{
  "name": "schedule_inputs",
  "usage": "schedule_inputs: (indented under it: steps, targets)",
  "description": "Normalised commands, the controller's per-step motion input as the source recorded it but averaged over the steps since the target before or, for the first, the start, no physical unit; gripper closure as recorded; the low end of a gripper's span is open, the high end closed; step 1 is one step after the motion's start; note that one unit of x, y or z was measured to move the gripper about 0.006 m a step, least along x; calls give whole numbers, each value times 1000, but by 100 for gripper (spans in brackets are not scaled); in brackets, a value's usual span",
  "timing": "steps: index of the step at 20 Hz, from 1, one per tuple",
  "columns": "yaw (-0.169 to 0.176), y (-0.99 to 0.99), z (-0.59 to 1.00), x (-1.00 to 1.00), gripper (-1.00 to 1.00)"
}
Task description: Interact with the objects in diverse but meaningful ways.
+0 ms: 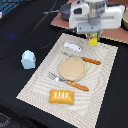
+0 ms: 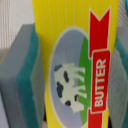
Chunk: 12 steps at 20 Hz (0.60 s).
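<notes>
The claw point(image 1: 93, 38) grips the yellow butter packet point(image 2: 75, 65) aloft over the placemat's point(image 1: 107, 75) far edge, so picking looks done and setting it down remains

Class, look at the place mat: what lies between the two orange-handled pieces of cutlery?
The tan plate lies between the orange-handled knife and the orange-handled fork; the exterior view shows it.

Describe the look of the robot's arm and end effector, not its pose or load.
In the exterior view the end effector hangs from a boxy white and light grey housing with a round silver cap. A thin dark cable trails across the black table. The wrist view shows grey fingers faced with teal foam-like pads.
</notes>
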Motion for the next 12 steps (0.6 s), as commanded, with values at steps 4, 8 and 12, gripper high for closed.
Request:
schedule_inputs:
  steps: [4,8,12]
  targets:
    - [-11,201,169,339,100]
    - [-5,222,175,347,100]
    - [-11,84,44,540,100]
